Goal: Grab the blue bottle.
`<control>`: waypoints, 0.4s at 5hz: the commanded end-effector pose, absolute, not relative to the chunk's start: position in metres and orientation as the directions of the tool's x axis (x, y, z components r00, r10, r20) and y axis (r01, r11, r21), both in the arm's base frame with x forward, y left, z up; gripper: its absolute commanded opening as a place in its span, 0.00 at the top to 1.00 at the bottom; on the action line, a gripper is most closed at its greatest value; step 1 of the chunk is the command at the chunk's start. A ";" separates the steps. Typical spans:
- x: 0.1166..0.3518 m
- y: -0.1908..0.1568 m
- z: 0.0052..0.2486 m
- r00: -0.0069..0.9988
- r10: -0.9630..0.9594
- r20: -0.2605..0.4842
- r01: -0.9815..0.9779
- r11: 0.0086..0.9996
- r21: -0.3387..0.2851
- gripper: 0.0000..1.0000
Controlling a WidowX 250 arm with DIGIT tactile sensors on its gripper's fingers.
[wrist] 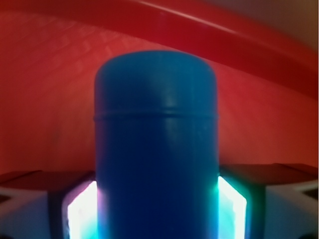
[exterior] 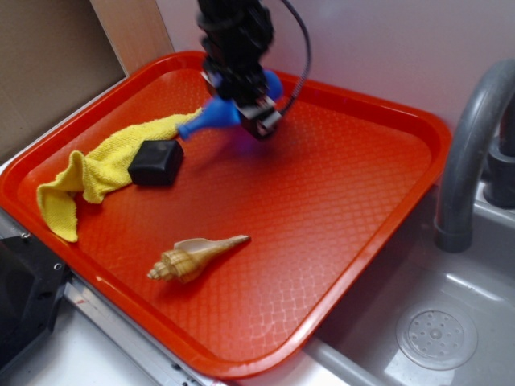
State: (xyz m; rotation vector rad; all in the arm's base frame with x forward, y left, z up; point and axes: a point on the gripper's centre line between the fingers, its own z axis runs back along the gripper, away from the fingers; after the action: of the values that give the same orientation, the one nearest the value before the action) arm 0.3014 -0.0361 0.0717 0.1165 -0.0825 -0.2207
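One black gripper (exterior: 251, 103) clamps the small blue plastic bottle (exterior: 216, 114) at the red tray's (exterior: 354, 241) 12 o'clock; grasp step. Next: straight lift.

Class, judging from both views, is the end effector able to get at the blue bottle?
Yes, apparently: the end effector already has the blue bottle between its fingers, nothing in between.

A: Where does the exterior view sit?
B: High in front, looking down across the whole red tray (exterior: 386, 233).
A: And the wrist view?
B: Very close, facing the blue bottle (wrist: 157, 149); both views share bottle and tray.
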 end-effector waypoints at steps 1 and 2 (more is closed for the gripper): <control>0.242 -0.030 0.188 0.994 0.039 0.103 -0.049 0.994 0.101 1.00; 0.218 -0.024 0.209 0.990 0.128 0.056 -0.128 0.992 0.001 1.00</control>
State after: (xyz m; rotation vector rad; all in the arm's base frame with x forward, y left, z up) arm 0.2130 -0.0228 0.1938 0.0096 0.0015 0.1147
